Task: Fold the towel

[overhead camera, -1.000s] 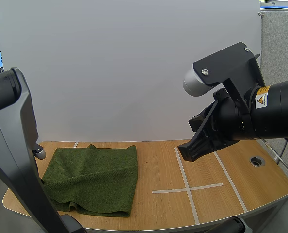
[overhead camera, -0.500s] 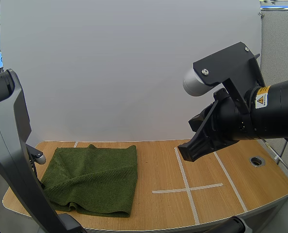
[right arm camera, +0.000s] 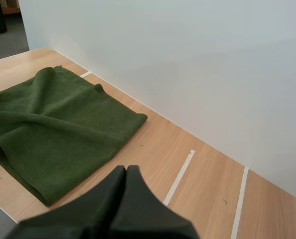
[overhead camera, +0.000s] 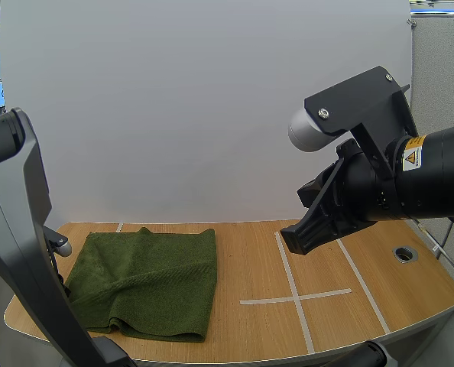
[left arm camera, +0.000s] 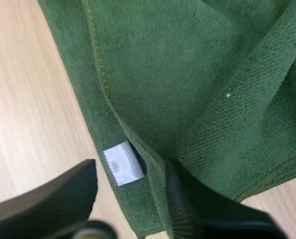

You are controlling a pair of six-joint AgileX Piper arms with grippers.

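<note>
In the high view, a green towel is seen lying on the left part of a wooden table, folded over and creased, with its near edge close to the table's front rim. White tape is laid in a cross on the wood to the towel's right, apart from it, and a round hole is set near the table's right end. The right gripper is held high above the tape, clear of the table, with its tips drawn together into one dark point. The left arm is seen at the towel's left side. In the left wrist view, the left gripper is held low at the towel's edge with its fingers spread apart and nothing pinched between them. One finger is placed over bare wood just beside the towel, the other over the cloth. Whether that finger touches the cloth cannot be told. A white label at the hem is seen in the gap between the fingers. In the right wrist view, the right gripper's fingers are seen pressed together as a single wedge, with nothing held, above bare wood. The towel is spread on the table beyond them, untouched, with strips of tape near it.
</note>
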